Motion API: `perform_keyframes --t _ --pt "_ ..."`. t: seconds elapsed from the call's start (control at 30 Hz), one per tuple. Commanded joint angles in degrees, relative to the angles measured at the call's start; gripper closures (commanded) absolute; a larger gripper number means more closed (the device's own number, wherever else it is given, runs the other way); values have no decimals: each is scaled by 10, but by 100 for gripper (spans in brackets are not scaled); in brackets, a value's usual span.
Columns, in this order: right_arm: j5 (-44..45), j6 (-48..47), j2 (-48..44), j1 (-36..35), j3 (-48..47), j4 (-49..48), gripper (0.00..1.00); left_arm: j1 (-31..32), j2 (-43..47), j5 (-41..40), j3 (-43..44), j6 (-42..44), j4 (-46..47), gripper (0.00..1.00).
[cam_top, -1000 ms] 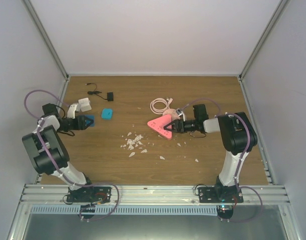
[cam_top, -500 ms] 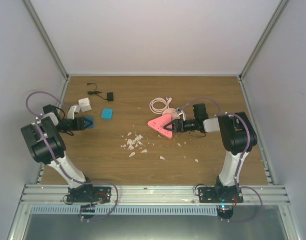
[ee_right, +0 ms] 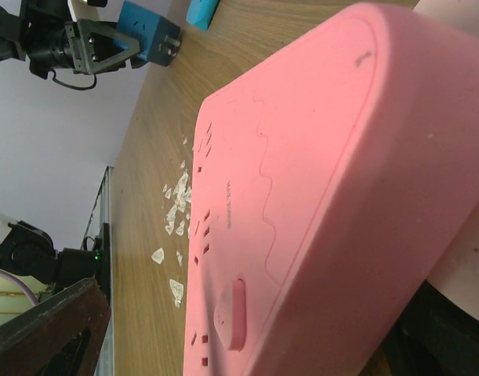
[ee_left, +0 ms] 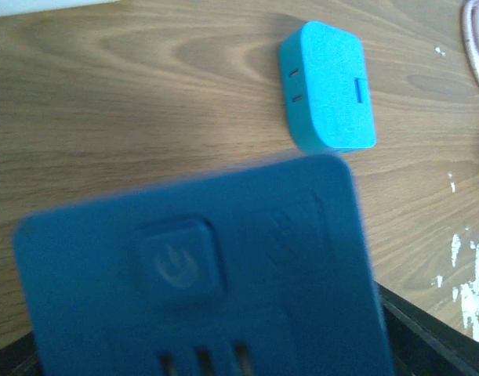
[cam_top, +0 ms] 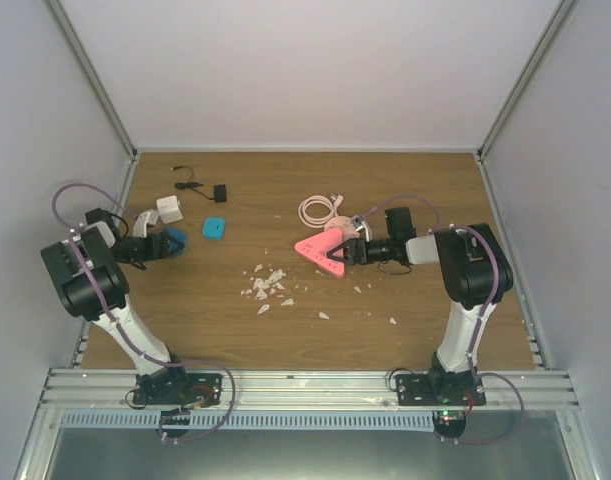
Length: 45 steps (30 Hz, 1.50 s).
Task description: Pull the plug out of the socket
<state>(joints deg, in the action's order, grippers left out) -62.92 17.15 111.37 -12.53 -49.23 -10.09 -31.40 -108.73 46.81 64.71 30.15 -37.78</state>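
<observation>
The socket [cam_top: 320, 250], a flat salmon-pink triangle, lies mid-table. It fills the right wrist view [ee_right: 317, 180], its small slots and an oval button facing up. My right gripper [cam_top: 347, 251] is shut on its right edge; its fingers [ee_right: 47, 329] show dark at the bottom corners. My left gripper [cam_top: 157, 244] at the far left is opening around a blue plug block [cam_top: 174, 238], away from the socket. The block fills the left wrist view [ee_left: 200, 274], showing a power button and slots. Its prongs show in the right wrist view [ee_right: 170, 37].
A second blue block [cam_top: 214, 227] lies right of my left gripper and shows in the left wrist view [ee_left: 328, 86]. A white adapter [cam_top: 168, 209] and a black cable [cam_top: 200, 187] lie at back left. A pale coiled cord [cam_top: 318, 208] sits behind the socket. White flakes [cam_top: 268, 284] litter the middle.
My left arm has come down a little with the blue plug block. The right gripper and the socket have hardly moved.
</observation>
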Motion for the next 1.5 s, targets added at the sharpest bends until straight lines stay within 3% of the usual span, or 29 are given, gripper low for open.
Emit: perform_keyframes --t 0.0,0.4,0.73,1.17,1.47 --pt "89 -20 55 9 23 57 7 -14 0 -26 13 -19 11 20" --pt "88 -21 54 9 25 57 8 -45 -8 -48 33 -19 3 18" --pt "88 -23 53 9 25 59 8 -59 19 -65 35 -12 3 1" --pt "85 -24 54 8 25 60 8 -60 25 -46 83 22 -31 3" --pt "89 -37 51 10 23 72 7 -60 70 -76 80 24 -2 1"
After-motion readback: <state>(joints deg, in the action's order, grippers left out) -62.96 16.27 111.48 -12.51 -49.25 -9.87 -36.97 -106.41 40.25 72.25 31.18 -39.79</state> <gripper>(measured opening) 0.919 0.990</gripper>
